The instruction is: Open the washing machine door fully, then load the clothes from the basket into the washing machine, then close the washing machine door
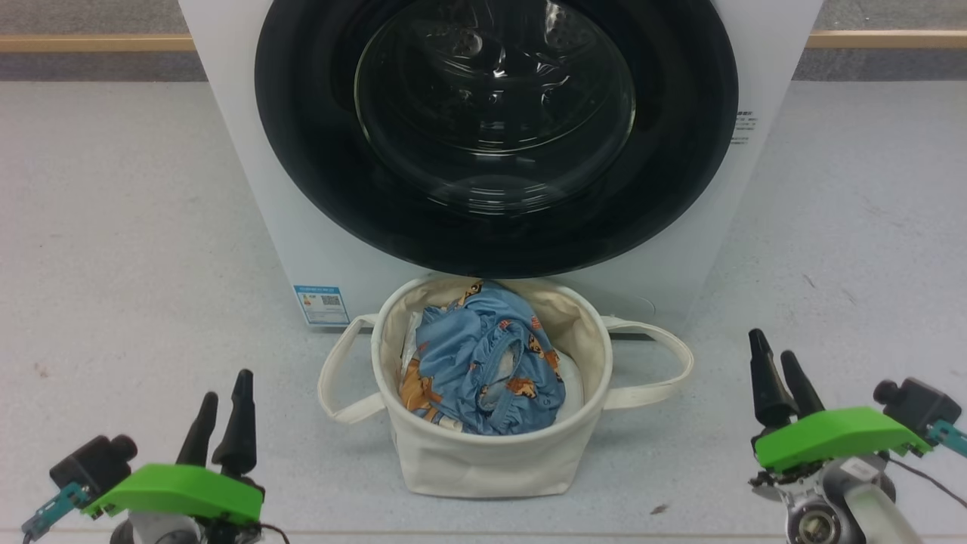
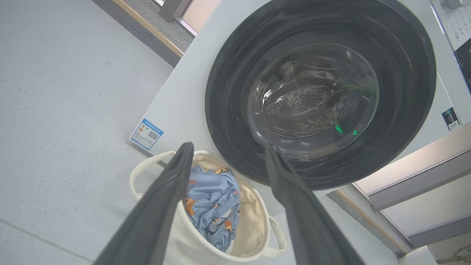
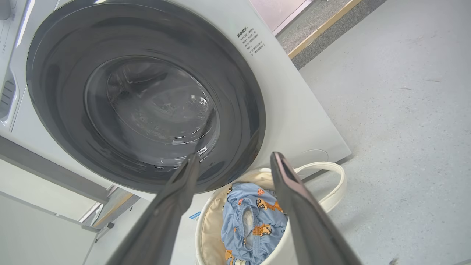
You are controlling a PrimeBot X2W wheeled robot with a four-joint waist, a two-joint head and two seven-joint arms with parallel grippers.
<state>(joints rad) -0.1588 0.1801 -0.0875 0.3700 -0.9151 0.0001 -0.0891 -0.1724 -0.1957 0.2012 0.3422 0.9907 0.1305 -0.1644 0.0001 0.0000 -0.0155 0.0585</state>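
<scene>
Clearly step one: left gripper (image 1: 225, 385) and right gripper (image 1: 771, 344) gaped empty; the door (image 1: 496, 136) ahead, shut, needed pulling open.

tapered black jaws sit on bright green covers (image 1: 181, 489) beside small black cameras (image 1: 94, 462).

Pale grey speckled floor (image 1: 113, 227), lightly scuffed and evenly lit, meets a dark grey skirting band (image 1: 98, 66) topped by a wooden strip (image 1: 91, 43) along the upper frame; white stepped panelling (image 2: 423, 173) stands lower right in the left wrist view.
</scene>
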